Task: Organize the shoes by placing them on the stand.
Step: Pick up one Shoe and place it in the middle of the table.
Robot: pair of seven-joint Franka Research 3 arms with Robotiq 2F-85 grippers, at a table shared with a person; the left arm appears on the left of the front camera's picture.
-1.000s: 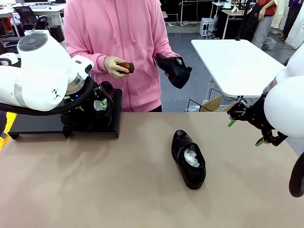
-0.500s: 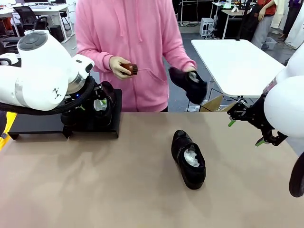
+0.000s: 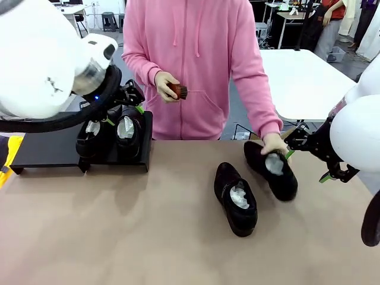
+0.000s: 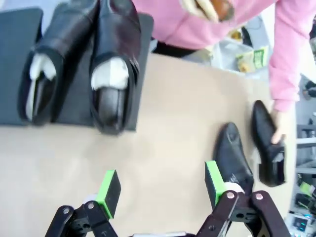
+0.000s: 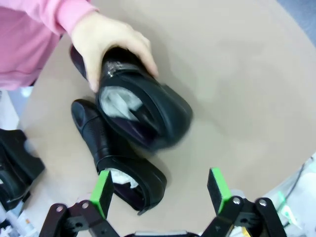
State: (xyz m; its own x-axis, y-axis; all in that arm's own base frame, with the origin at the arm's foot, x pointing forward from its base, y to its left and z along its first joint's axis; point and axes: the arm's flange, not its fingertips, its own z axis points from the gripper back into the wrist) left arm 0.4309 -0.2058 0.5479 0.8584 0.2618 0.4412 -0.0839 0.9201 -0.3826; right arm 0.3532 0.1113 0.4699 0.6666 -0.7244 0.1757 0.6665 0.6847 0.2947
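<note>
Two glossy black shoes (image 3: 92,135) (image 3: 126,132) stuffed with white paper stand side by side on the right end of the matte-black stand (image 3: 35,153). My left gripper (image 3: 123,114) hangs open just above them, holding nothing; its wrist view shows the pair (image 4: 42,74) (image 4: 114,74) on the stand (image 4: 15,49) beyond the open gripper (image 4: 161,185). A third shoe (image 3: 236,199) lies mid-table. The person's hand (image 3: 274,142) holds a fourth shoe (image 3: 274,172) just above the table beside it. My right gripper (image 3: 307,165) is open to its right; the held shoe (image 5: 143,113) is ahead of that gripper (image 5: 160,191).
The person in a pink hoodie stands at the far edge, holding a small brown brush (image 3: 177,90) in the other hand. The left part of the stand is bare. A white table (image 3: 297,77) stands behind at the right.
My left arm has lifted off the stand, leaving a second shoe there. The person has stepped right and is lowering the held shoe toward the table beside the lying one.
</note>
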